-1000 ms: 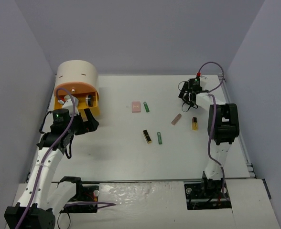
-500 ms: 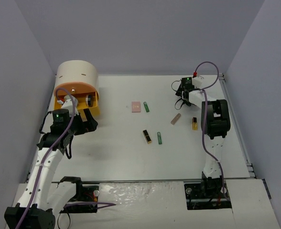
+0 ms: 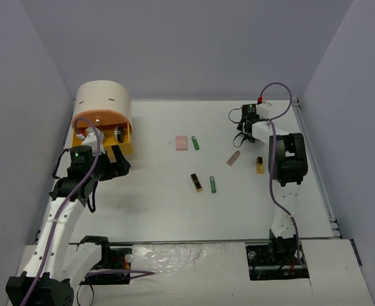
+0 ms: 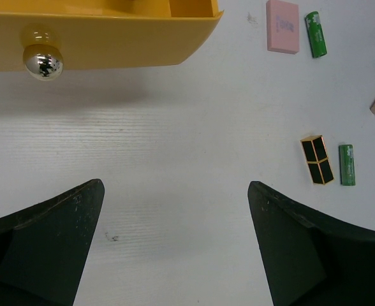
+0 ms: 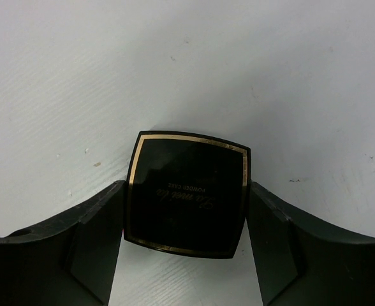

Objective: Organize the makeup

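Now: right tool (image 5: pixel 185 186) pinches one black square compact (image 5: pixel 186 207), far right of desk (image 3: pixel 162 204); left tool (image 4: pixel 175 185) spread, just near of yellow drawer (image 4: pixel 111 44). Loose: two green tubes (image 3: pixel 195 143) (image 3: pixel 212 185), two gold-black tubes (image 3: pixel 196 182) (image 3: pixel 259 165), one pink square compact (image 3: pixel 182 142), one tan stick (image 3: pixel 235 159).

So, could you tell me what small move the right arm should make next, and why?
Probably lift it straight up. The fingers of the right gripper sit against both sides of the black square compact, so it looks gripped, and the yellow drawer stands open.
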Motion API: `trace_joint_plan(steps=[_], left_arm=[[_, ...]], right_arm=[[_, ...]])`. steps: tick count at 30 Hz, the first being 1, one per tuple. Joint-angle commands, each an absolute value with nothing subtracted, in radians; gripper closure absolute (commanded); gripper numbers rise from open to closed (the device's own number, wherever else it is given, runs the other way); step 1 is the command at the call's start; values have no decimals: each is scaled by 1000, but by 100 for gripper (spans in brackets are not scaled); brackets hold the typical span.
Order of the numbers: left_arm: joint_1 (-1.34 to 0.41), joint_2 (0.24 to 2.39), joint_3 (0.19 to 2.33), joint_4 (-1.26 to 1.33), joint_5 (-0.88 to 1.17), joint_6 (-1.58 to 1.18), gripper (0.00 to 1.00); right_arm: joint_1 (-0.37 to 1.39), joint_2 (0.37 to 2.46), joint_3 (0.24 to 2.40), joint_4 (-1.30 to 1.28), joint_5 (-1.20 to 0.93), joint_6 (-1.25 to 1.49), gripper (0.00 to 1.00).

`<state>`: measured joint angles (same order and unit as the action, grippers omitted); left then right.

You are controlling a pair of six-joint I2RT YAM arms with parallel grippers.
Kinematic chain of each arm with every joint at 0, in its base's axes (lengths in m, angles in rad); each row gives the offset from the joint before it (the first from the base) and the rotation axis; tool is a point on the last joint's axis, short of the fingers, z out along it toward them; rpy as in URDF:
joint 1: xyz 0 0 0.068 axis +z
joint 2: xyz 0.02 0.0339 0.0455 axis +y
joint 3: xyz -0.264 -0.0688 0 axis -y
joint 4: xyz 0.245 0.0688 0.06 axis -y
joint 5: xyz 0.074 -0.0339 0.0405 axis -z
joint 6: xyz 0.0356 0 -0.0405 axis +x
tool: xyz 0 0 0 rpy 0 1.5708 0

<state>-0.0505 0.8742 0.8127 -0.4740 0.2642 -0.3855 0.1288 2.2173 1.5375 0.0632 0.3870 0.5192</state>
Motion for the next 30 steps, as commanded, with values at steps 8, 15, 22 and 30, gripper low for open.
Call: trace_joint_plan(steps=[8,15,22,30], left_arm=[[-49,894,896,-474,379,-420,5],[-48,913,1079,-578,511,-508,5],[-49,916,1199,-581,641,-627,6],[-53,919,1219,-556,779,-695,6]], right_arm=[[315,1869,1389,83,176,214,92],[559,1548,1184,185,-111,-5,94],[780,1347,1101,291,-361,-146,93],[888,1341,1152,308,-491,-195,91]])
